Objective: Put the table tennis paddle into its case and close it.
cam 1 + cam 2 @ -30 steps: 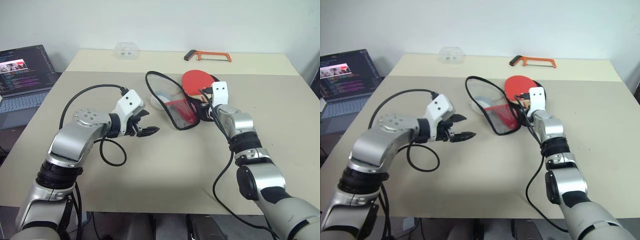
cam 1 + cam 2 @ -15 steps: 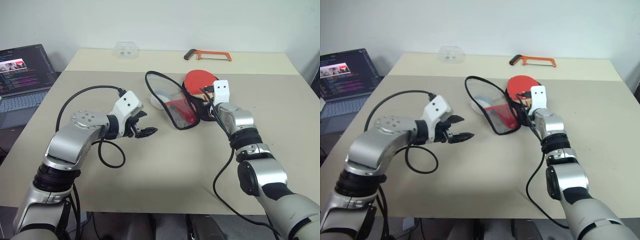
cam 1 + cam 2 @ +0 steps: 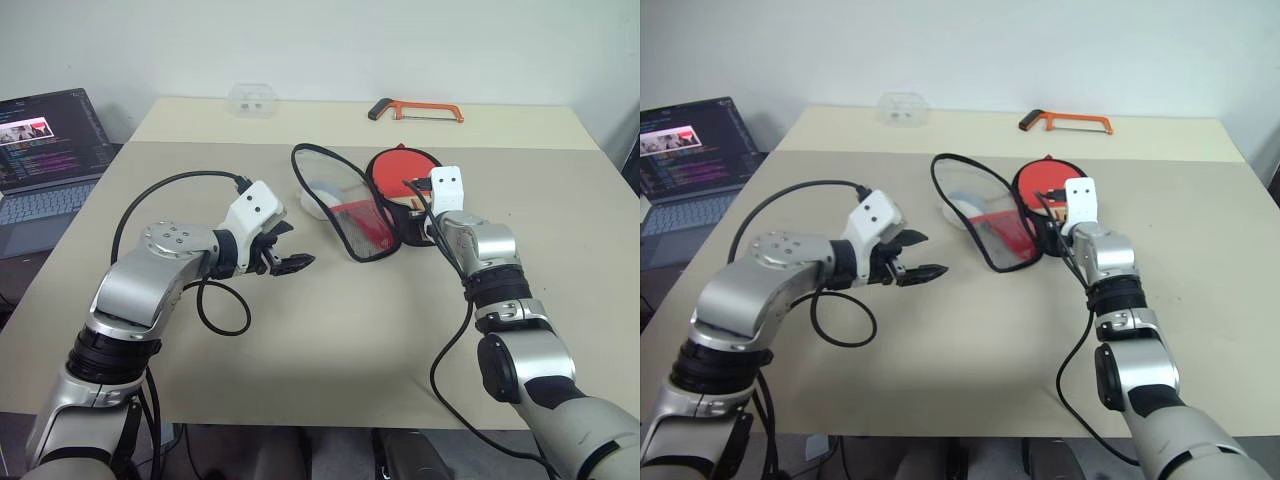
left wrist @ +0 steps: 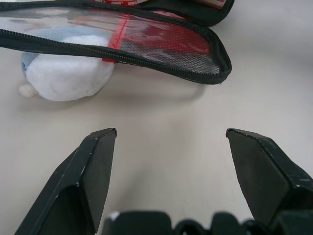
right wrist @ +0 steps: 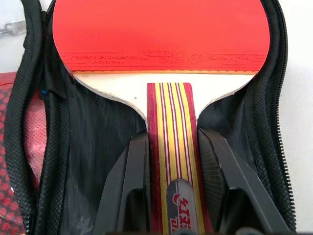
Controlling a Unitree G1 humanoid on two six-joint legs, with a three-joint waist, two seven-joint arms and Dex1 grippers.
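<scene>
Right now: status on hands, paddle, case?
Right hand shut on paddle handle, blade in open case. Left hand open, empty. White plush beside flap.

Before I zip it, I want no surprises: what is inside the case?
The paddle lies in the open case, its handle between the right fingers. The lining under its red face is hidden.

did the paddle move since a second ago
Yes. Held in the right claw, the table tennis paddle has slid back toward the robot, away from the orange hacksaw, settling deeper into the open case.
</scene>
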